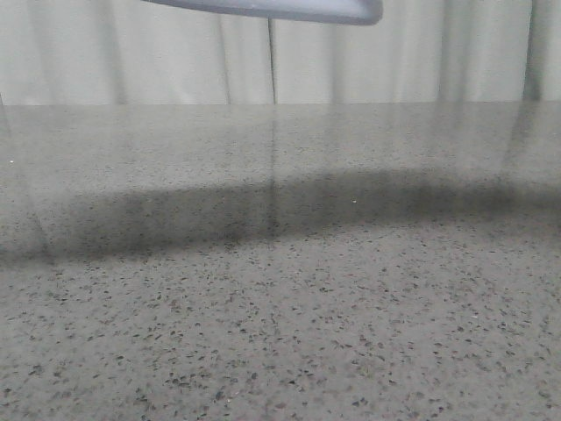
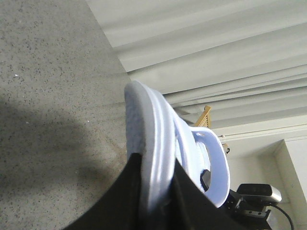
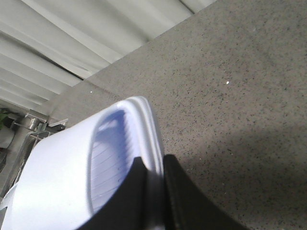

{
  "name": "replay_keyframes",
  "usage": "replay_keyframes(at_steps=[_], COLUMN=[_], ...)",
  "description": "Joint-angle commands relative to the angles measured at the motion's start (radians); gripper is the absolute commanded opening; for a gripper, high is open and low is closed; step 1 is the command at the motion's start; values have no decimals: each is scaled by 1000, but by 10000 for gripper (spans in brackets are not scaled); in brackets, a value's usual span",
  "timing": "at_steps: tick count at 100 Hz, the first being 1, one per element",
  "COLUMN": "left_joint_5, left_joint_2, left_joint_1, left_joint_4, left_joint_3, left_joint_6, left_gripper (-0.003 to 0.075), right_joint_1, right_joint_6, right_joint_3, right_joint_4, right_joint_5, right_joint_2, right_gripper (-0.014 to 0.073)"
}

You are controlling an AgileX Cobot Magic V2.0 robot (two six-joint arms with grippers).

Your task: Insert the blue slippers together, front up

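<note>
Each gripper holds one pale blue-white slipper in the air above the speckled grey table. In the left wrist view my left gripper (image 2: 156, 179) is shut on the sole edge of a slipper (image 2: 153, 129) seen edge-on, its wide strap (image 2: 218, 163) curving out to one side. In the right wrist view my right gripper (image 3: 154, 170) is shut on the rim of the other slipper (image 3: 72, 167), seen edge-on with its smooth wide strap curving out to the left. In the front view only a curved pale blue slipper edge (image 1: 289, 10) shows at the top; both grippers are out of that view.
The speckled grey table (image 1: 280, 307) fills the front view, with a dark shadow band across its middle. White curtains (image 1: 175, 61) hang behind its far edge. In the left wrist view a black device (image 2: 259, 194) and a wooden piece (image 2: 204, 115) sit beyond the slipper.
</note>
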Motion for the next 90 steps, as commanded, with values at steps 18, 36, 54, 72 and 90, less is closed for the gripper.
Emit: replay_keyframes(at_steps=[18,36,54,72,90], left_joint_5=[125,129,140,149,150], left_joint_2=[-4,-4,2,2,2], left_joint_1=[-6,-6,-8,-8,-31], left_joint_4=[-89,-101,-109,-123,-125], left_joint_3=[-37,-37,-37,-37,-37], left_joint_6=[-1,1,3,23,25], left_gripper=[16,16,16,16,16], right_joint_1=[1,1,33,119,193], right_joint_6=[-184,-259,-287,-315,-344], right_joint_3=[-33,-33,-33,-33,-33], right_joint_4=[217,291,313,339,341], right_joint_5=[114,154,164,152,107], right_joint_2=[93,138,163,183,202], right_gripper=[-107,-107,-107,-107,-107])
